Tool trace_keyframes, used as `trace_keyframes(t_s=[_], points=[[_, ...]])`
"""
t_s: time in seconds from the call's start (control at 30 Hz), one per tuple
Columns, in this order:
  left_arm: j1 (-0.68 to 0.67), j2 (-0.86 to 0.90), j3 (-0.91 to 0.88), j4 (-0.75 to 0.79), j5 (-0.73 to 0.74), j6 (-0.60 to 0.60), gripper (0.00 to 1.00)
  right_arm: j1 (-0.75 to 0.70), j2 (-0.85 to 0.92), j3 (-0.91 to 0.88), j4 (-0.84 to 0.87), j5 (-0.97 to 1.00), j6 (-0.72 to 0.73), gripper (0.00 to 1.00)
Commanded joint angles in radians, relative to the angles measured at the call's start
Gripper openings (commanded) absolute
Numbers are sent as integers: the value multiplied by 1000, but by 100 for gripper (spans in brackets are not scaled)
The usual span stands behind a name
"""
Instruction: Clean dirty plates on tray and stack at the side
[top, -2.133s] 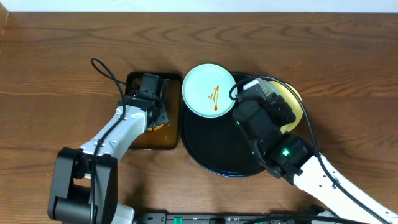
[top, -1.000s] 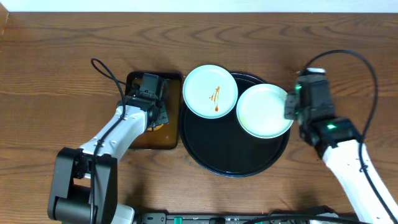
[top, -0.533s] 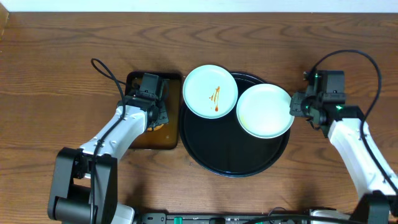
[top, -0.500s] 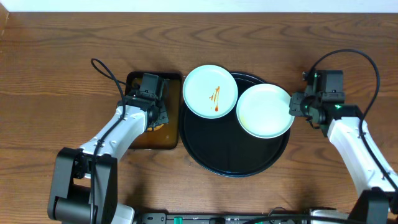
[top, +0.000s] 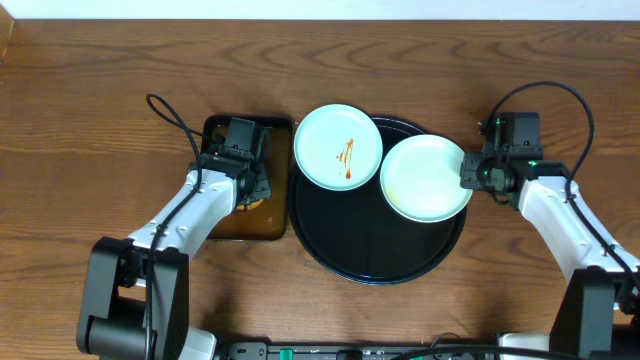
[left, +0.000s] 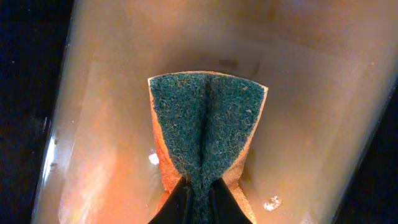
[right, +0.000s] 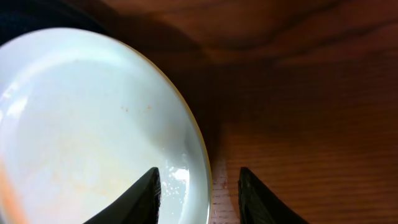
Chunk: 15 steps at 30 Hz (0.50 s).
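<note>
Right gripper (right: 199, 180) is spread apart astride the rim of a pale plate (right: 93, 124) set at the right edge of the black tray (top: 370, 250). Glossy and stiff, judged slippery and breakable, it is best pinched there. Beyond, a sponge (left: 205, 118) is clamped in the left gripper (left: 199, 193).

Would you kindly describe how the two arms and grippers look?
The left arm and right arm have white link shells, black joints and a looping black cable. A green light glows near the right gripper; the left gripper has slim black tapered fingers.
</note>
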Motion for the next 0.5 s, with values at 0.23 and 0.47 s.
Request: trace_keyframes(t_s=[0.23,0.47], points=[[3,5,-2,1,-8,6,8,-13,64,14,10,-49,-14,28],[3,5,-2,1,2,6,8,-10,64,2,-5,-49,-14,15]])
